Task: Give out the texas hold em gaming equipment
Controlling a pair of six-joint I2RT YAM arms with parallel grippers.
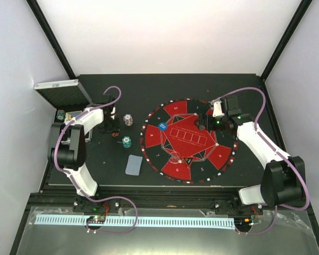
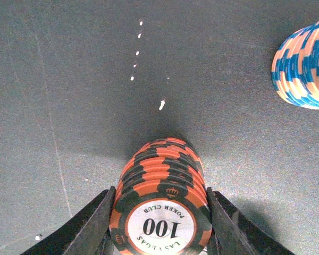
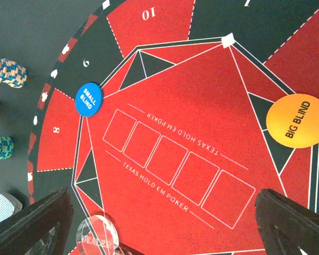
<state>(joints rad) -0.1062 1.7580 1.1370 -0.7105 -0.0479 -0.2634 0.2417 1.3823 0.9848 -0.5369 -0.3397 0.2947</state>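
clamping the orange-and-black chip stack [image 2: 159,202] on the desk's [image 2: 69,79] left side, the left gripper [image 2: 159,194] risks spilling loose chips if it lifts fast or tilts. right gripper [image 3: 165,212] hangs open above the mat [image 3: 165,90].

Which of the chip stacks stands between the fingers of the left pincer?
The orange-and-black stack, whose top chip reads 100. The left pincer is shut on its sides; the blue-and-cream stack stands apart, untouched.
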